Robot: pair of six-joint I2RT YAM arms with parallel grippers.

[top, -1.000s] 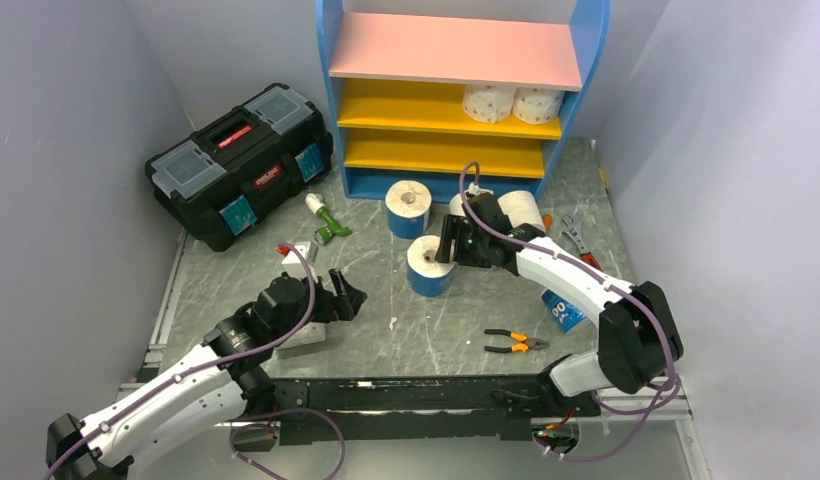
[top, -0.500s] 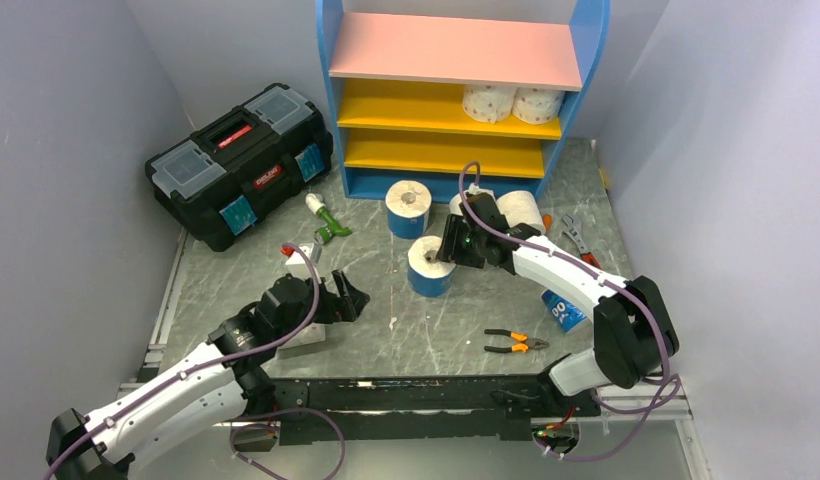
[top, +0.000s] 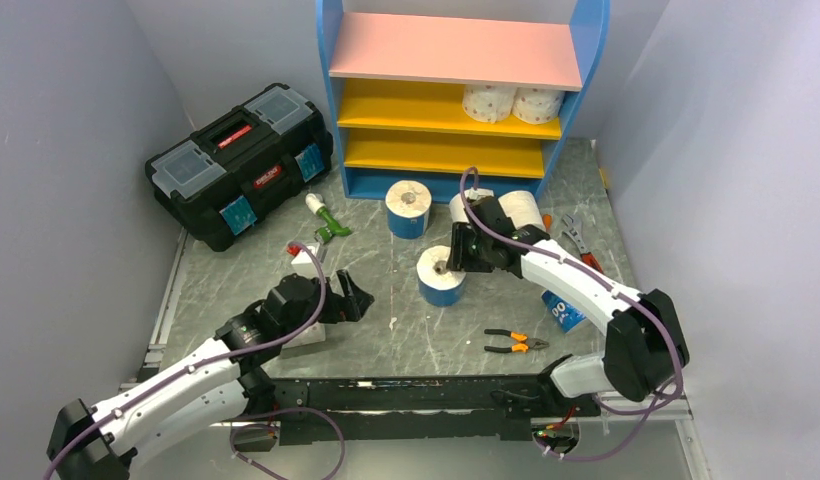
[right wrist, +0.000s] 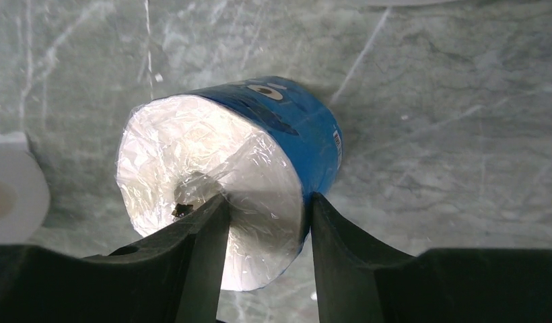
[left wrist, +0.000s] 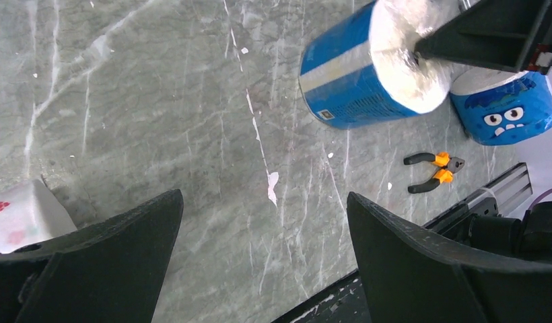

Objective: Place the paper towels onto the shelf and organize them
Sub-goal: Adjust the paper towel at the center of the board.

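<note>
Far left on the table (top: 406, 335): black toolbox (top: 241, 165), lid shut, sitting at an angle.

Next over, left claw (top: 348, 298) low over bare table, fingers spread wide apart, gripping nothing. Small white box (top: 304, 262) tucked right beside that arm, and a green-and-white pipe fitting lying a bit further back.

Middle back, shelf (top: 456, 50) up against the wall. Two dotted rolls (top: 489, 102) side by side on the upper yellow board, toward its right end.

In front of the shelf foot, one blue roll (top: 408, 208) standing upright on the table.

Just nearer than that, the gripped roll (top: 441, 275), also blue-wrapped, core hole facing up in the top view. Right claw (top: 454, 258) clamped on its wall: one finger down inside the core, the other pressed against the outside of the wrapper. Resting on the table or lifted a hair? Can't tell from these views.

Orange-handled pliers (top: 516, 342) near the front edge.

Behind the right arm, white rolls (top: 526, 208) close together near the shelf's right foot, partly hidden by the arm.

Further right, monster roll (top: 564, 310) with a cartoon face on blue wrap, half under the right arm. Wrench (top: 578, 238) out by the right wall.
</note>
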